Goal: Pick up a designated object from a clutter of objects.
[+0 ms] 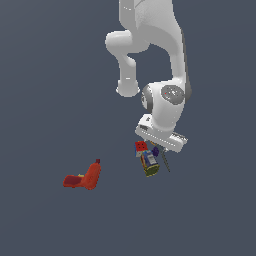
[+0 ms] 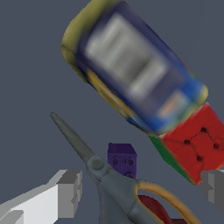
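Note:
The slim tool shows as grey scissors [image 2: 103,170] with a long thin blade and orange-rimmed handle loops. A small dark purple brick [image 2: 122,159] lies right behind them. In the exterior view the thin grey blade [image 1: 165,163] sticks out beside the purple piece [image 1: 155,151]. My gripper [image 2: 140,192] is open and hangs just above this cluster [image 1: 154,149]. One finger [image 2: 65,192] stands on each side of the scissors' pivot and touches nothing. A blue-and-yellow box [image 2: 131,70] and a red cube [image 2: 197,144] lie close by.
In the exterior view the box [image 1: 150,164] and the red-and-white cube [image 1: 141,147] crowd under my hand. A red bottle-like object [image 1: 93,174] lies apart at the exterior view's left, on the dark grey floor.

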{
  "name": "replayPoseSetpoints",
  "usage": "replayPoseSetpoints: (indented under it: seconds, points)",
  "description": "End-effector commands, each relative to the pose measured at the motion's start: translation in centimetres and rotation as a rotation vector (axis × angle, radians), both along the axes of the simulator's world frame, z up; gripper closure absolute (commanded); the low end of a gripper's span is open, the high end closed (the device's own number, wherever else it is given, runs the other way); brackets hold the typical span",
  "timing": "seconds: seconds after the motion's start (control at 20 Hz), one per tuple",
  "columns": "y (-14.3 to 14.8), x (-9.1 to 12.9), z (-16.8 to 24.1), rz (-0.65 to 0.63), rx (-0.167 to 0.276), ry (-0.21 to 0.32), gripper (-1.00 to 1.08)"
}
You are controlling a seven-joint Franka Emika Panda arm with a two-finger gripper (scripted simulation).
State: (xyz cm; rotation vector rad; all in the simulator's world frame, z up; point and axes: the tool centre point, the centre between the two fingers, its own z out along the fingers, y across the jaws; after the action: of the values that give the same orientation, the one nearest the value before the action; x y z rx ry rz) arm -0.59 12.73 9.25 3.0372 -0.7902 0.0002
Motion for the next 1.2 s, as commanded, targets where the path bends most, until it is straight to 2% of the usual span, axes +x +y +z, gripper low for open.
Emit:
replayPoseSetpoints:
  seconds: [0.0,0.65,1.15]
  points:
    - [0.6,-0.3,-0.9,-0.02,0.001,-0.001,-0.92]
    - [1.4,-0.8,-2.4,-0.041,0.003,0.0,-0.92]
    - [1.4,-0.9,-6.4,-0.043,0.003,-0.001,-0.92]
